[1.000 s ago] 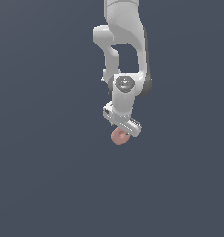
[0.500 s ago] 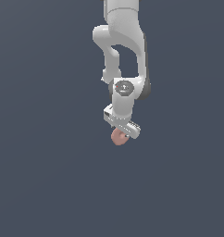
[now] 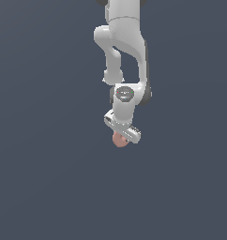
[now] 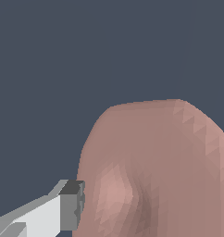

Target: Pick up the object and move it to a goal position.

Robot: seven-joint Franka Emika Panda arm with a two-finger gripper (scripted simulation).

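A: How is the pincer [image 3: 121, 136] set, and is anything held in it?

B: It is seen pointing down at the end of the white arm [image 3: 124, 51]. In the wrist view one grey-tipped finger [image 4: 71, 204] is pressed against the side of the salmon-pink ring [image 4: 155, 171]. The other finger is not shown, so the width of the gap cannot be read directly; the pincer is judged to be closed on the ring, with the ring lodged between the fingers.

A: Where is the ring placed?

B: In the exterior view the ring [image 3: 118, 139] is found directly beneath the pincer, touching it, toward the exterior view's left of the pincer bar.

A: How much of the task is considered done?

B: The grasp appears to be made. Whether the ring is lifted clear of the desk [image 3: 45, 187] cannot be told, since no shadow or edge is given by the flat grey ground. The carry to the goal is judged to be left.

A: What is hidden or unclear?

B: No goal marker is visible. The ring's far side is cut off in the wrist view, and its hole is shown only as a shaded dimple.
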